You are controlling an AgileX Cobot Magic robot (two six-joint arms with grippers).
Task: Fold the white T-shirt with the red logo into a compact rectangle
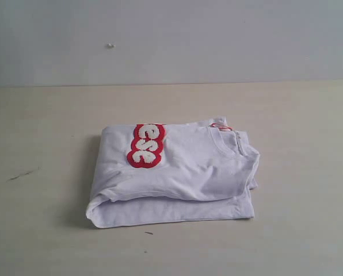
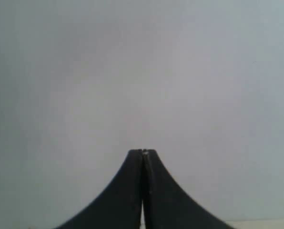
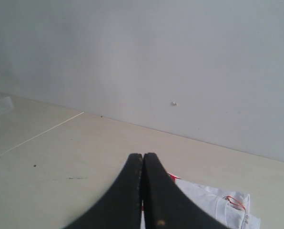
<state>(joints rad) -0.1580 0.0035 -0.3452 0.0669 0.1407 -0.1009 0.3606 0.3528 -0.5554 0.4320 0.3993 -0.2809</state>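
Observation:
The white T-shirt [image 1: 177,172] lies folded in a thick rectangle in the middle of the table. Its red logo [image 1: 146,145] shows on the top layer toward the left, and the collar with an orange neck tag [image 1: 220,127] sits at the back right. Neither arm appears in the exterior view. My left gripper [image 2: 143,151] is shut on nothing and faces a bare grey wall. My right gripper [image 3: 143,155] is shut too, holding nothing, raised above the table. A corner of the white T-shirt [image 3: 213,202] and a sliver of the red logo [image 3: 173,177] show behind its fingers.
The beige table [image 1: 39,132] runs back to a grey wall [image 1: 171,40] with a small white speck [image 1: 110,45]. A dark scuff [image 1: 22,174] marks the table at the left. A pale line [image 3: 42,134] crosses the table in the right wrist view.

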